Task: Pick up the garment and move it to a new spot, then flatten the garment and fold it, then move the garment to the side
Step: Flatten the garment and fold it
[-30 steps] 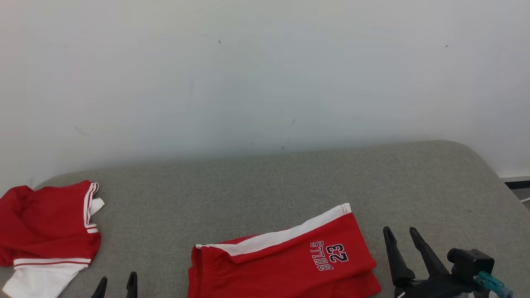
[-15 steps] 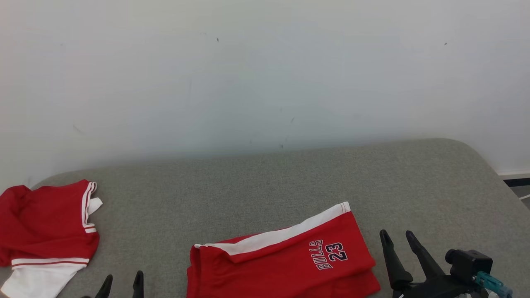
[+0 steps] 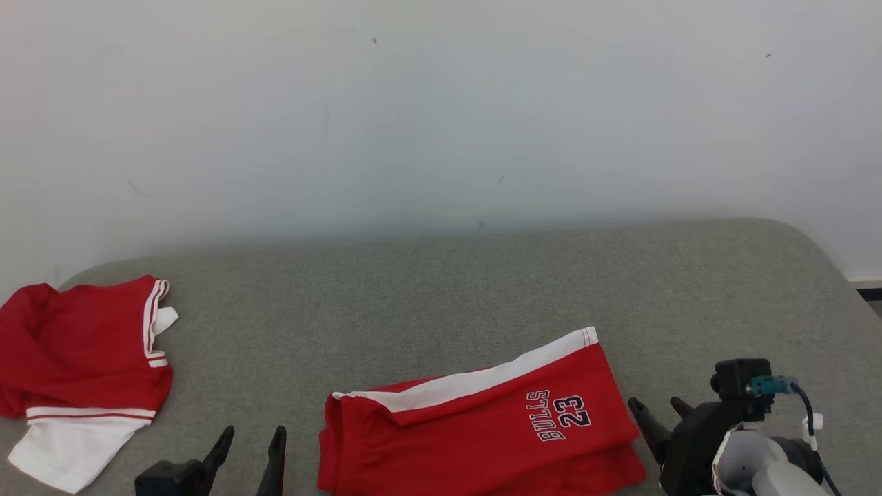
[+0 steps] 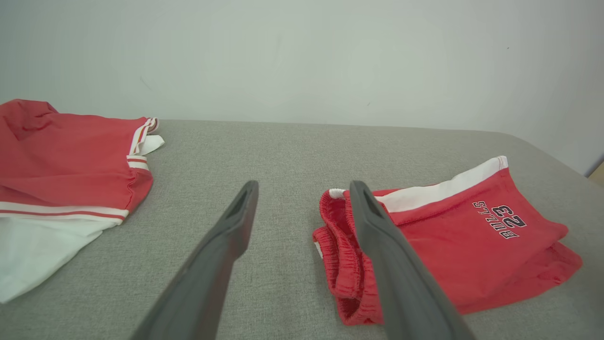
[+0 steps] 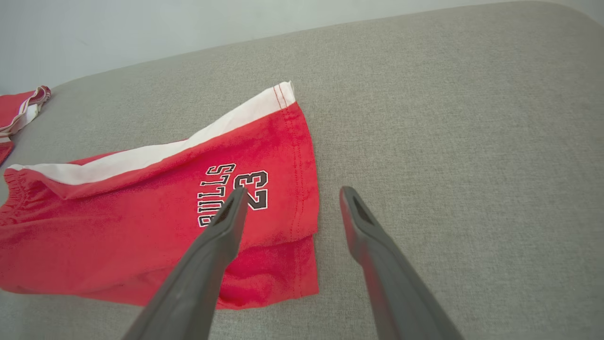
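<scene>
Red shorts (image 3: pixel 482 427) with a white side stripe and a BULLS 23 print lie doubled over on the grey fabric-covered desk (image 3: pixel 413 289), near its front edge, between the two grippers. The left gripper (image 3: pixel 253 435) hovers just off the elastic waistband end and the right gripper (image 3: pixel 654 408) just off the hem end; both sets of jaws stand wide and hold nothing. With the fold apparently made, the step in hand looks like shifting the shorts aside. To do it well, each pair of jaws should come down over its own end and pinch every layer together. Both arms should then travel low and at one pace, so the fold neither slides open nor drags. Set it clear of the other red-and-white garment (image 3: pixel 83 344) at the left. In the head view the shorts' near edge is cut off and the second garment runs off frame; the layer count at the bunched waistband is hard to judge
</scene>
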{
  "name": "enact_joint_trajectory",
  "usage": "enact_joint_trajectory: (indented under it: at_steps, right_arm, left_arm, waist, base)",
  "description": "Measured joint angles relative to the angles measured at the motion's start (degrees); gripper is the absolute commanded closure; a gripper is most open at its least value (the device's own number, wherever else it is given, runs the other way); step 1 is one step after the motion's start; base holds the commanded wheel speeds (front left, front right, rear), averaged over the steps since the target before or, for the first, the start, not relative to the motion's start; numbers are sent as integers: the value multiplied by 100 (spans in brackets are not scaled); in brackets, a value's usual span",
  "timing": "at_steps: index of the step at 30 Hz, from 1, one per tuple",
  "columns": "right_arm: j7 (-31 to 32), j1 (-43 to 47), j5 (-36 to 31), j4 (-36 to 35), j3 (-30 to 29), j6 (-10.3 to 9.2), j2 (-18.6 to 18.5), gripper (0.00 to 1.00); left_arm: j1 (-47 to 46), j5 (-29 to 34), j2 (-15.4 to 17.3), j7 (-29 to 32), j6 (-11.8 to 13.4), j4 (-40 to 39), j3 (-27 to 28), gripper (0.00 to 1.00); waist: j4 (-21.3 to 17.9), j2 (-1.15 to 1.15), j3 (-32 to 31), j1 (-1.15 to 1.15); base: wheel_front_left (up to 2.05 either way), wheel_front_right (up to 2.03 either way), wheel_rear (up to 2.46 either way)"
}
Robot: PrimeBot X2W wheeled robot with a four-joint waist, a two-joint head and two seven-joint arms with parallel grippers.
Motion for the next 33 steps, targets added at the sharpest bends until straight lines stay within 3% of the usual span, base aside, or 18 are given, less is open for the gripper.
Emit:
enact_joint_trajectory:
  at_steps: [8,16,29,33]
  right_arm:
    - [601,-558,207,781,-244,-312,63,0]
    - [909,-946,504,1308,-414,-398,260,0]
    - [1189,-1276,589,1991,-583,-546,276,0]
    - [1284,-1416,605,2161,-586,-560,299,14]
  left_arm:
    - [-349,131,-122,298,0,-132,-235,0]
    - [-415,137,-130,471,0,-149,-267,0]
    - [-642,179,-190,626,-1,-174,-388,0]
    - [-656,182,-187,667,-1,-166,-385,0]
  waist:
    - [307,0,196,0]
    - [635,0,432,0]
    - [974,0,759,0]
    - [1020,0,818,-1]
  base:
    - [0,0,0]
    - [0,0,0]
    - [0,0,0]
    - [0,0,0]
